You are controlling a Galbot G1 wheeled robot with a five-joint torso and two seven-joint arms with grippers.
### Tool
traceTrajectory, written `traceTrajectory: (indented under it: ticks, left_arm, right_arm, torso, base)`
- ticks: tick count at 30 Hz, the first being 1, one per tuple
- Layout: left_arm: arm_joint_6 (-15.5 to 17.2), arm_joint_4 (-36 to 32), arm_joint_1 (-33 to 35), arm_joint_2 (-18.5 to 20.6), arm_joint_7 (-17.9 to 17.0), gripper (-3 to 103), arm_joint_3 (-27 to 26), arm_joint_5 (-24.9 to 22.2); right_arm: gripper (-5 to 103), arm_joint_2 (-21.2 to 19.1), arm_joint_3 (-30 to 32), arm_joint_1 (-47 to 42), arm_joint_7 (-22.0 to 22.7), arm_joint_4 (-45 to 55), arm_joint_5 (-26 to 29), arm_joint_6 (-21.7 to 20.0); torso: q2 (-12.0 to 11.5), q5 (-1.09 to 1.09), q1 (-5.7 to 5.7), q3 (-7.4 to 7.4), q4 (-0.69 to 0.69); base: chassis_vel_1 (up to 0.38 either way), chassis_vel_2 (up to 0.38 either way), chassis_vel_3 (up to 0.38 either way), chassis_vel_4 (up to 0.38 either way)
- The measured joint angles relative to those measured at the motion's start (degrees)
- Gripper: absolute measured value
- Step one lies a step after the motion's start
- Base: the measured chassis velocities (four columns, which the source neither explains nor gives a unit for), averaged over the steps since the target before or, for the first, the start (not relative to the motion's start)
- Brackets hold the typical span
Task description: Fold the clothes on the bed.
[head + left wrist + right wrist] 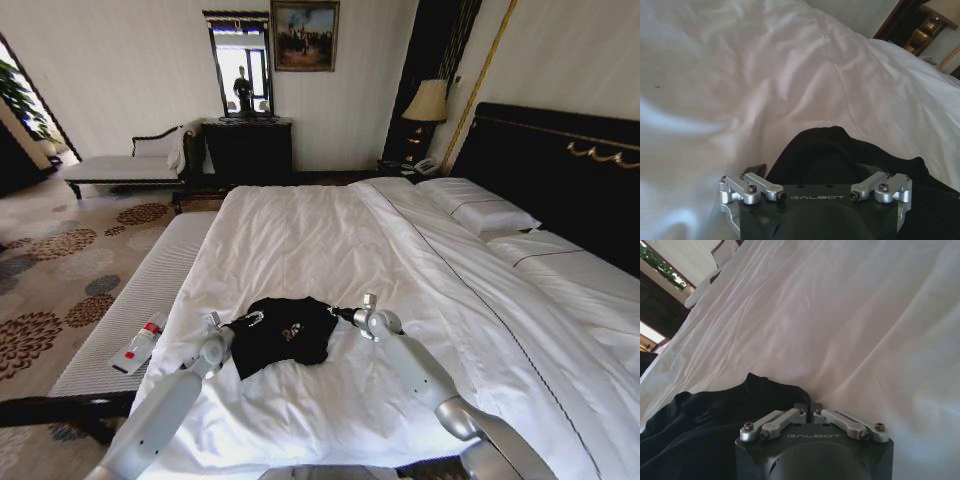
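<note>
From the head camera I have the bed (330,240) running away from me, white duvet (300,250) smooth across most of it, pillows (478,208) up by the dark headboard (560,170). A pale bench (125,310) sits along the robot's left side of the bed with a small bottle (140,342) lying on it.

Near the foot of the bed lies the black T-shirt (288,330), spread out fairly flat, a scrap of white lettering just showing on top. It rests on the duvet between my two arms.

The left gripper (240,322) is at the shirt's left edge; in its wrist camera the linkages are swung wide and black cloth fills the space ahead, so I read the fingers as spread apart, with nothing pinched that I can confirm. The right gripper (345,314) is at the shirt's right edge; its wrist camera shows the linkages drawn in to the middle and fingertips meeting on a fold of black fabric, so I judge it clamped on the shirt.

I'd say I'm mid-fold, gathering an edge. Next I need the left fingers to get a firm pinch on cloth only, not the duvet beneath, before both arms carry the edge over
</note>
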Motion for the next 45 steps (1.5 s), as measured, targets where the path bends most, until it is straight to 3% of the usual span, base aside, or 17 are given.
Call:
traceTrajectory:
  ticks: [9, 11, 14, 17, 20, 27, 29, 33, 35, 38, 45]
  left_arm:
    - [-0.24, 2.04, -1.64, 0.21, 0.63, 102, -0.03, 0.53]
    - [-0.36, 2.41, -1.8, 0.19, 1.13, 93, 0.42, 1.3]
    - [-0.39, 2.44, -1.86, 0.19, 1.38, 89, 0.91, 1.77]
    - [-0.39, 2.44, -1.86, 0.19, 1.46, 72, 1.3, 2.06]
    - [-0.39, 2.48, -1.88, 0.25, 1.47, 67, 1.38, 2.11]
    - [-0.62, 3.12, -2.44, 0.79, 1.51, 34, 1.73, 1.74]
    - [-0.71, 3.12, -2.45, 0.79, 1.51, 34, 1.72, 1.54]
    - [-0.85, 2.62, -2.32, 0.78, 1.36, 13, 1.61, 1.34]
    - [-0.88, 2.38, -2.18, 0.79, 1.28, 13, 1.59, 1.42]
    - [-0.88, 1.29, -1.83, 1.49, 1.07, 2, 1.6, 1.31]
    - [-1.21, -0.48, -1.25, 2.76, 0.71, 2, 1.56, 0.34]
  right_arm:
    - [1, 0.05, 0.36, -0.56, 0.17, 0.02, -0.56, 0.28]
    - [1, 0.17, 0.35, -0.44, 0.37, 0.02, -0.57, 0.28]
    - [1, 0.25, 0.32, -0.24, 0.51, 0.02, -0.56, 0.28]
    - [1, 0.27, 0.29, -0.12, 0.62, 0.02, -0.53, 0.28]
    - [1, 0.27, 0.29, -0.07, 0.65, 0.01, -0.53, 0.28]
    - [1, 0.18, 0.31, 0.08, 0.73, -0.1, -0.5, 0.3]
    - [1, 0.17, 0.31, 0.08, 0.75, -0.1, -0.5, 0.3]
    - [1, 0.1, 0.31, 0.07, 0.85, 0.07, -0.44, 0.35]
    - [1, 0.06, 0.32, 0.07, 0.88, 0.15, -0.28, 0.36]
    - [1, -0.04, 0.55, 0.18, 0.9, 0.26, 0.03, 0.37]
    - [1, -0.25, 1.19, -0.33, 1.47, 1.64, 1.06, 0.37]
  torso:
    - [0.0, 0.01, 0.0, 0.0, 0.0]
    - [0.0, 0.0, 0.0, 0.0, 0.0]
    - [0.0, 0.0, 0.0, 0.0, 0.0]
    - [0.0, 0.01, 0.0, 0.0, 0.0]
    - [0.0, 0.0, 0.0, 0.0, 0.0]
    - [0.0, 0.01, 0.0, 0.0, 0.0]
    - [0.0, 0.0, 0.0, 0.0, 0.0]
    - [0.0, 0.0, 0.0, 0.0, 0.0]
    - [0.0, 0.0, 0.0, 0.0, 0.0]
    - [0.0, 0.0, 0.0, 0.0, 0.0]
    - [0.0, 0.0, 0.0, 0.0, 0.0]
  base:
    - [0.0, 0.0, 0.0, 0.0]
    - [0.0, 0.0, 0.0, 0.0]
    - [0.0, 0.0, 0.0, 0.0]
    - [0.0, 0.0, 0.0, 0.0]
    - [0.0, 0.0, 0.0, 0.0]
    - [0.0, 0.0, 0.0, 0.0]
    - [0.0, 0.0, 0.0, 0.0]
    - [0.0, 0.0, 0.0, 0.0]
    - [0.0, 0.0, 0.0, 0.0]
    - [0.0, 0.0, 0.0, 0.0]
    - [0.0, 0.0, 0.0, 0.0]
